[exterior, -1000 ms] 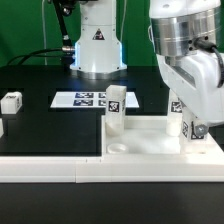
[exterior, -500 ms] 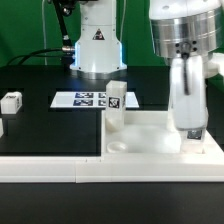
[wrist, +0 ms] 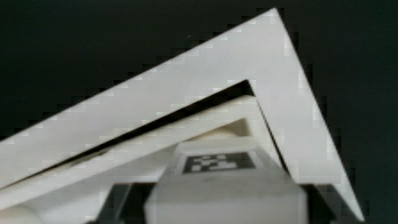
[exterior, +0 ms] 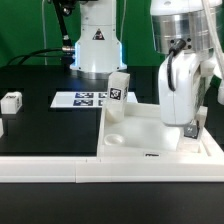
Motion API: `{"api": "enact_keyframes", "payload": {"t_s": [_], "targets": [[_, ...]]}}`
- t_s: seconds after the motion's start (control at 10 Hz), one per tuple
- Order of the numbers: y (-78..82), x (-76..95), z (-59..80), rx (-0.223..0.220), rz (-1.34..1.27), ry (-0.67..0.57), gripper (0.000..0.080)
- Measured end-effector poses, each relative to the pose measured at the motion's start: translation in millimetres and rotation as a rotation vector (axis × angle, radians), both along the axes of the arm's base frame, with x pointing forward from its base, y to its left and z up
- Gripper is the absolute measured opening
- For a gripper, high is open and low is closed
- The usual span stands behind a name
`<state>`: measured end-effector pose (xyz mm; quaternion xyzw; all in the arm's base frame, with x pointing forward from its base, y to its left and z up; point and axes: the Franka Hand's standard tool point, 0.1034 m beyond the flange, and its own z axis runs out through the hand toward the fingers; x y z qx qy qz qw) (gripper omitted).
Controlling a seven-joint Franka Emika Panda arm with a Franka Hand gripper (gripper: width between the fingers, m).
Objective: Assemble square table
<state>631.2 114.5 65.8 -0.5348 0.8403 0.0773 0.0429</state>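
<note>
**Sam:** Where is the table top right now?

**Me:** I see the table top [exterior: 130,150] right beside the marker board [exterior: 80,98], on the exterior view's right of it. I cannot tell if the two touch.

**Sam:** And your gripper?

**Me:** My gripper [exterior: 190,128] is down at the side of the top farthest from the marker board. Its fingers are about half closed and they pinch a white piece with a tag on it. From the wrist view I think that piece is the held leg [wrist: 217,165], and it points at a corner of the top.

**Sam:** So what could go wrong?

**Me:** Three things, I think. First, the top looks a bit tipped, not flat. If I push or twist too hard, it may slide toward the marker board or tip more.

**Sam:** And the second?

**Me:** The corner leg [exterior: 118,88], at the corner nearest the marker board, leans over. It looks fixed in the top to me. One bump could tip it more toward the board.

**Sam:** The third?

**Me:** I cannot see the hole for the held leg. If I am not lined up, the leg may go in crooked and jam, or slip in my fingers.

**Sam:** Any other pieces?

**Me:** The loose leg [exterior: 11,101] sits on the other side of the marker board from the top. I think it is safe there.
</note>
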Motion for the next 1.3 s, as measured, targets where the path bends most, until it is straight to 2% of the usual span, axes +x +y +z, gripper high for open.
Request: {"api": "enact_keyframes", "payload": {"t_s": [0.1,0.3,0.4,0.6,0.8,0.9,1.0,1.3], "targets": [[0.5,-1.7,-1.6,0.001,0.006,0.005,0.0298],[0.6,-1.9,-2.2,0.0,0.009,0.006,0.0605],[0.5,-2.0,-2.4,0.0,0.01,0.006,0.0636],[-0.8,-0.2,1.2,0.001,0.054,-0.009,0.0647],[-16.4,-10.7,47.0,0.024,0.173,-0.068,0.0649],[-25.5,-10.1,53.9,0.017,0.204,-0.079,0.0649],[-25.7,-10.7,46.8,-0.002,0.236,-0.073,0.0649],[-23.3,-10.9,43.9,0.002,0.233,-0.07,0.0649]]}}
